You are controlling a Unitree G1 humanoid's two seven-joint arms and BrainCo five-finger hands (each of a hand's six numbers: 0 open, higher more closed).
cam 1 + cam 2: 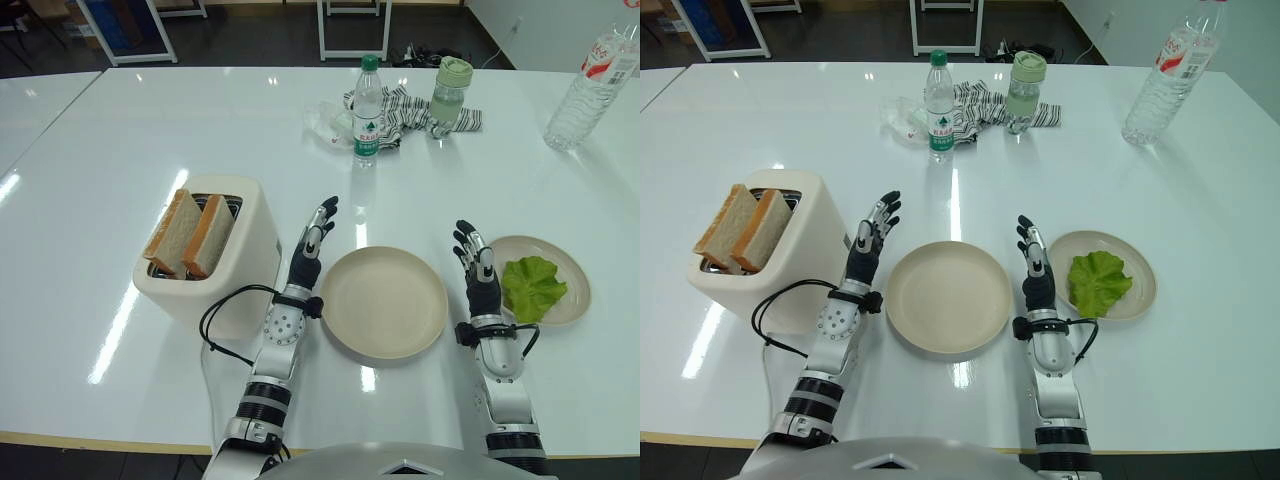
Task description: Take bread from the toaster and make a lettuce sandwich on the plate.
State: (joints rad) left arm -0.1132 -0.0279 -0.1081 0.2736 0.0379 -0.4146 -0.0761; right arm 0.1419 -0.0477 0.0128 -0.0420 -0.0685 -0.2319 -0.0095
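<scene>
Left hand (pixel 310 255), right hand (pixel 479 272) beside plate (pixel 385 305)

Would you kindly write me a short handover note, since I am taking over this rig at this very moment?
Left hand: open, holding nothing, between the toaster and the centre plate.
Right hand: open, holding nothing, between the centre plate and the small plate.
Things: two bread slices stand in the toaster; the lettuce lies on the small plate; nothing lies on the centre plate.
Done: nothing yet.
Left: take out the bread, then build the sandwich on the centre plate.
</scene>
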